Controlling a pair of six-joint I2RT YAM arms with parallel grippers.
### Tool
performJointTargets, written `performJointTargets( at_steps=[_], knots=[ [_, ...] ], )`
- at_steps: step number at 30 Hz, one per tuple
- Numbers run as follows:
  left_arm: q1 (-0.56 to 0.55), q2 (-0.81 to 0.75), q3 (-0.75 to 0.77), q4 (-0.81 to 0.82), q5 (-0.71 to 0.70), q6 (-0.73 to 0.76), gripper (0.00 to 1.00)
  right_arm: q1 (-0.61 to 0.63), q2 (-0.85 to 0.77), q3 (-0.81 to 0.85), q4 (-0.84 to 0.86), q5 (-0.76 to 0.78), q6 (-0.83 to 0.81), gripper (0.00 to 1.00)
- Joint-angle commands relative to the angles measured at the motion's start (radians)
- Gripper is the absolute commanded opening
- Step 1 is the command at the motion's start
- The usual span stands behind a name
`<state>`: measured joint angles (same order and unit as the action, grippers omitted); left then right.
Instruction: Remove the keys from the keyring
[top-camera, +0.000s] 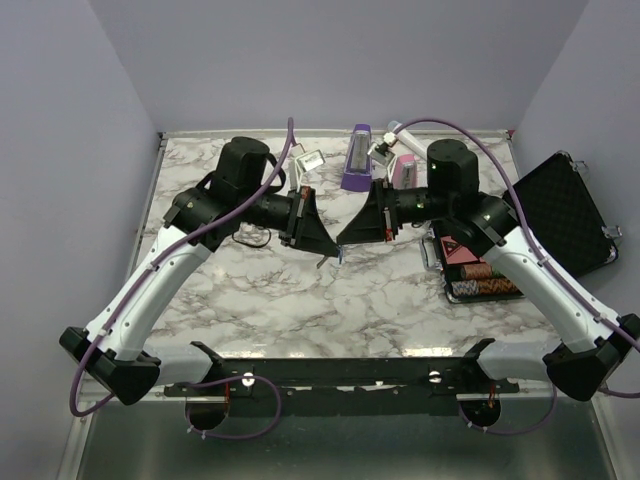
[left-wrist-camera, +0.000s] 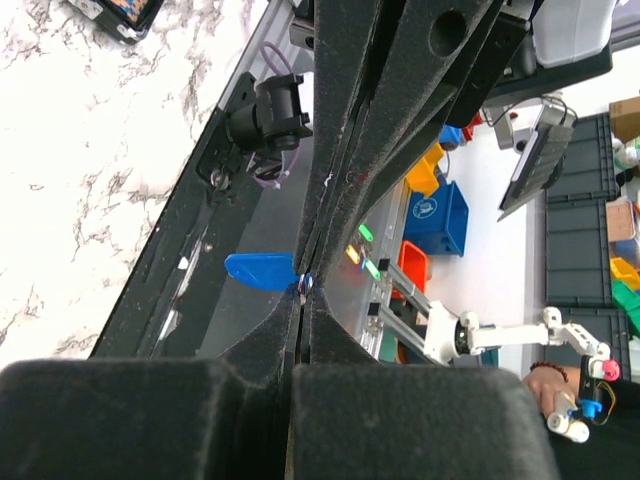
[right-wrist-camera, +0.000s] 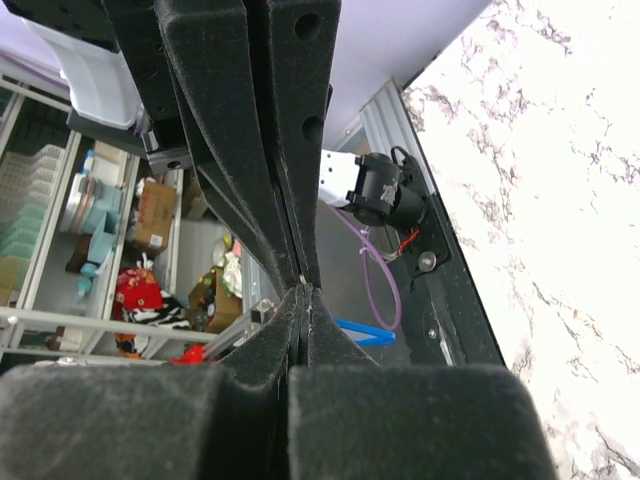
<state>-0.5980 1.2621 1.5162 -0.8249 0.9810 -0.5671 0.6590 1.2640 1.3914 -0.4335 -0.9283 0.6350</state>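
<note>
Left gripper (left-wrist-camera: 303, 300) jaws are clenching the keys (left-wrist-camera: 260, 270) over the surface (top-camera: 300, 300); right gripper (right-wrist-camera: 303, 300) jaws are pressing shut, tip-to-tip.

Keys (left-wrist-camera: 258, 270): blue head visible, grey metal part sticking out below left claw (left-wrist-camera: 303, 285); keyring indiscernible.
</note>
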Motion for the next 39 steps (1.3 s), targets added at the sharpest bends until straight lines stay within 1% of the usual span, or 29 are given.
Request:
performJointTargets(
  at_steps=[1, 7, 12, 14, 17, 19, 22, 24, 25, 28, 30, 33, 36, 39],
  knots=[
    [-0.005, -0.013, 0.044, 0.136, -0.080, -0.080, 0.00, 0.007, -0.023, -0.035, 0.119, 0.048, 0.075, 0.01],
    [0.000, -0.038, 0.018, 0.217, -0.139, -0.166, 0.00, 0.008, -0.044, -0.060, 0.171, 0.075, 0.103, 0.01],
    [0.004, -0.049, -0.001, 0.245, -0.157, -0.192, 0.00, 0.008, -0.054, -0.066, 0.179, 0.092, 0.109, 0.01],
    [0.004, -0.050, -0.005, 0.248, -0.159, -0.194, 0.00, 0.008, -0.057, -0.066, 0.185, 0.100, 0.115, 0.10],
    [0.004, -0.059, -0.010, 0.263, -0.163, -0.203, 0.00, 0.008, -0.064, -0.075, 0.208, 0.108, 0.129, 0.20],
    [0.004, -0.064, -0.014, 0.276, -0.166, -0.211, 0.00, 0.008, -0.069, -0.086, 0.223, 0.109, 0.140, 0.24],
    [0.006, -0.072, -0.021, 0.290, -0.168, -0.217, 0.00, 0.007, -0.075, -0.095, 0.233, 0.117, 0.146, 0.37],
    [0.004, -0.076, -0.022, 0.294, -0.169, -0.217, 0.00, 0.008, -0.084, -0.097, 0.236, 0.132, 0.149, 0.47],
    [0.004, -0.076, -0.024, 0.293, -0.166, -0.215, 0.00, 0.008, -0.087, -0.097, 0.236, 0.144, 0.147, 0.48],
    [0.006, -0.084, -0.028, 0.293, -0.169, -0.215, 0.00, 0.008, -0.094, -0.100, 0.251, 0.152, 0.160, 0.48],
    [0.004, -0.087, -0.030, 0.294, -0.170, -0.215, 0.00, 0.008, -0.094, -0.104, 0.259, 0.149, 0.163, 0.45],
    [0.004, -0.090, -0.033, 0.299, -0.173, -0.215, 0.00, 0.008, -0.098, -0.114, 0.265, 0.144, 0.169, 0.35],
    [0.004, -0.090, -0.036, 0.305, -0.173, -0.220, 0.00, 0.008, -0.100, -0.115, 0.266, 0.141, 0.170, 0.28],
    [0.006, -0.084, -0.036, 0.308, -0.163, -0.221, 0.00, 0.008, -0.097, -0.118, 0.263, 0.117, 0.167, 0.15]
  ],
)
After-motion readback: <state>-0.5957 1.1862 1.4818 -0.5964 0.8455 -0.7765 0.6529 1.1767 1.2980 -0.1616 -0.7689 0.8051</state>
